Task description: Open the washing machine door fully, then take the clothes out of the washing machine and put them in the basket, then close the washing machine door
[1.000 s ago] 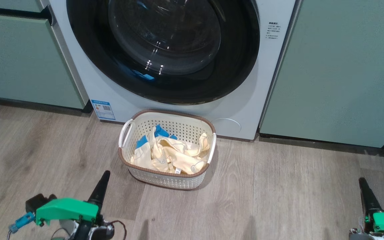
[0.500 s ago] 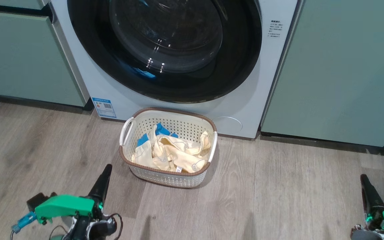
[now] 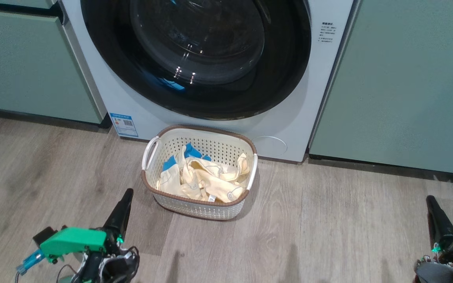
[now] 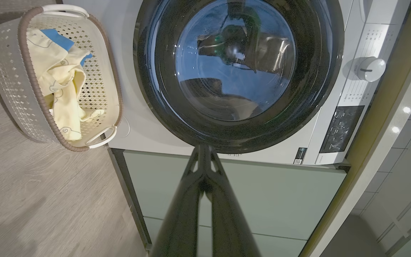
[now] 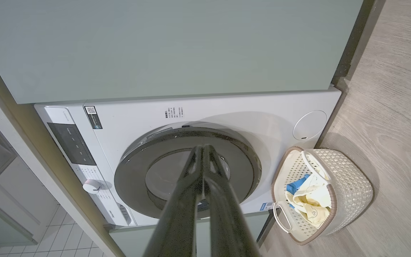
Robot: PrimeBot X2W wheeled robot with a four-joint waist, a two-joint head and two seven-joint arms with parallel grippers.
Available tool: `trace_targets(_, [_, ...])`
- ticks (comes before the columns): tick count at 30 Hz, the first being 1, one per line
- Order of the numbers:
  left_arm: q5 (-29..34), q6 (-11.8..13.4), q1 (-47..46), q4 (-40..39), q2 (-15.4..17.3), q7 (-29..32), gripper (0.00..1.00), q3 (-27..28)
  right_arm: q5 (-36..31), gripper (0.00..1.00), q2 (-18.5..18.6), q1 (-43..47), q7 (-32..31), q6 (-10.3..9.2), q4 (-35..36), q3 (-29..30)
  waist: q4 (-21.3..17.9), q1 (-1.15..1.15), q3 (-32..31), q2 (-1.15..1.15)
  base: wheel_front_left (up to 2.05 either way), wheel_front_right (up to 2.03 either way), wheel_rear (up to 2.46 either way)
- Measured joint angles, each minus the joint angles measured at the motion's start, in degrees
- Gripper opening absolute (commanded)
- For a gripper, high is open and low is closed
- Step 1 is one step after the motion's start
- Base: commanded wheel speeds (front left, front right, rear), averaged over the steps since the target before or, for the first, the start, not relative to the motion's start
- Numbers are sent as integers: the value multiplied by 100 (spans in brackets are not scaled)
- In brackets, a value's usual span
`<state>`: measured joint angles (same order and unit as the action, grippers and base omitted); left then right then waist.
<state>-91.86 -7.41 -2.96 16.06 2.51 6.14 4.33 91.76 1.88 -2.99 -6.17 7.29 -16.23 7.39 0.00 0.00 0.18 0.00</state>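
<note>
Your left tool [image 3: 127, 193] and right tool [image 3: 431, 199]: clenched, empty (washing machine door [image 3: 195, 90] shut); clothes [image 3: 205, 181] in basket [image 3: 195, 210] ahead, between them.

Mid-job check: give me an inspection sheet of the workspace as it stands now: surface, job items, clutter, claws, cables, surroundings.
Surface: wood-look plank floor.
Job's things: washing machine door shut flush on the white washing machine; clothes heaped in the basket, which stands upright on the floor just in front of the machine.
Clutter: nothing seen.
Claws: left claw and right claw both shut, holding nothing, low over the floor, apart from the basket.
Cables: thin dark wires looped at the left wrist.
Surroundings: sage-green cabinet panels on both sides of the machine.
</note>
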Motion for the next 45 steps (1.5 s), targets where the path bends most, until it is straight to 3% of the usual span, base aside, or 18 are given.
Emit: trace_targets(45, [0, 0, -1, -1, -4, -1, 0, 22, 0, 0, 0, 0, 0, 0, 3, 0, 0, 0, -1, 0, 0, 0, 0])
